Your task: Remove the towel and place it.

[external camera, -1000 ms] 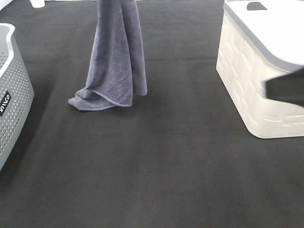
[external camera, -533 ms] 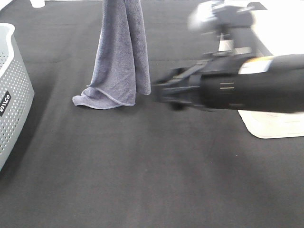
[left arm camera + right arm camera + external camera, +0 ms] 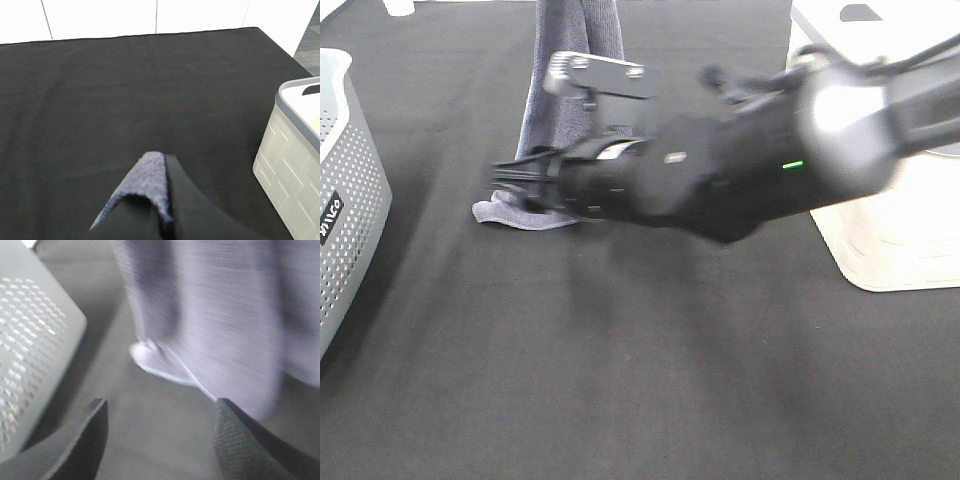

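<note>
The greyish-purple towel (image 3: 575, 40) hangs from above the exterior view's top edge, and its bottom fold rests on the black table cover (image 3: 620, 380). In the left wrist view my left gripper (image 3: 162, 210) is shut on a pinched peak of the towel (image 3: 150, 180). My right arm reaches across from the right, and its gripper (image 3: 510, 180) is in front of the towel's lower part. In the right wrist view the right gripper (image 3: 160, 410) is open and empty. The towel's (image 3: 225, 325) hanging folds are just beyond its fingers (image 3: 92, 435).
A grey perforated basket (image 3: 350, 200) stands at the left edge and also shows in the right wrist view (image 3: 35, 330). A cream basket with a grey rim (image 3: 890, 240) stands at the right and shows in the left wrist view (image 3: 295, 150).
My right arm has swept in from the right edge across to the left, and it now covers the towel's lower part. The towel still hangs in about the same place.
</note>
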You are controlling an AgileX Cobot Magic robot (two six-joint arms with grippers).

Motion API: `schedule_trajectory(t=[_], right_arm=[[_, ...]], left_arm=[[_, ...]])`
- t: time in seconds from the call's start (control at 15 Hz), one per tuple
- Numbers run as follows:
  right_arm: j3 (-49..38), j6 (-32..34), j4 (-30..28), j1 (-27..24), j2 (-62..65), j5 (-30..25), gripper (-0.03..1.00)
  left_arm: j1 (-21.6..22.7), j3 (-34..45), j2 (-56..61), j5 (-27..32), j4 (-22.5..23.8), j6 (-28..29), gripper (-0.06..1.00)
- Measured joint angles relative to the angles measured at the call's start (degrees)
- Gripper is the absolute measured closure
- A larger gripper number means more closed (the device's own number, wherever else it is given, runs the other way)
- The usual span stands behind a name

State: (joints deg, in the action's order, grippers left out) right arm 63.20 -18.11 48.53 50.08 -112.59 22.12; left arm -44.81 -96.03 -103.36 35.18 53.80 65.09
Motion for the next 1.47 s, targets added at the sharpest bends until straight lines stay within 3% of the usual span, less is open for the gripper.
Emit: schedule_trajectory(t=[0.13, 0.27, 0.47, 0.67, 1.0, 1.2, 1.4, 1.47], right_arm=[[3.9, -6.59, 6.53, 1.95, -2.58, 4.13, 0.36], [9.17, -17.13, 17.88, 3.5, -6.25, 10.26, 0.36], [17.19, -29.74, 33.35, 3.78, -11.06, 14.27, 0.36], [24.29, -34.43, 37.01, 4.58, -14.09, 15.87, 0.36], [29.91, -35.07, 43.49, 4.58, -19.37, 24.01, 0.37], [30.02, -41.77, 49.62, 4.58, -19.54, 26.3, 0.51], [30.02, -46.01, 51.45, 4.58, -19.54, 27.56, 0.89], [30.02, -48.24, 51.57, 4.58, -19.54, 27.44, 0.95]], left_arm=[[0.0, 0.0, 0.0, -0.06, 0.0, -0.23, 0.94], [0.0, 0.0, 0.0, -0.06, 0.0, -0.4, 0.94], [0.0, 0.0, 0.0, -0.06, 0.06, -1.32, 0.94], [0.0, 0.0, 0.0, -0.46, 0.06, -1.78, 0.94], [0.0, 0.0, 0.0, -0.74, 0.0, -3.95, 0.94], [0.0, 0.0, 0.0, -0.74, 0.0, -4.98, 0.94], [0.0, 0.0, 0.0, -0.74, 0.0, -4.98, 0.94], [0.0, 0.0, 0.0, -0.74, -0.06, -4.98, 0.94]])
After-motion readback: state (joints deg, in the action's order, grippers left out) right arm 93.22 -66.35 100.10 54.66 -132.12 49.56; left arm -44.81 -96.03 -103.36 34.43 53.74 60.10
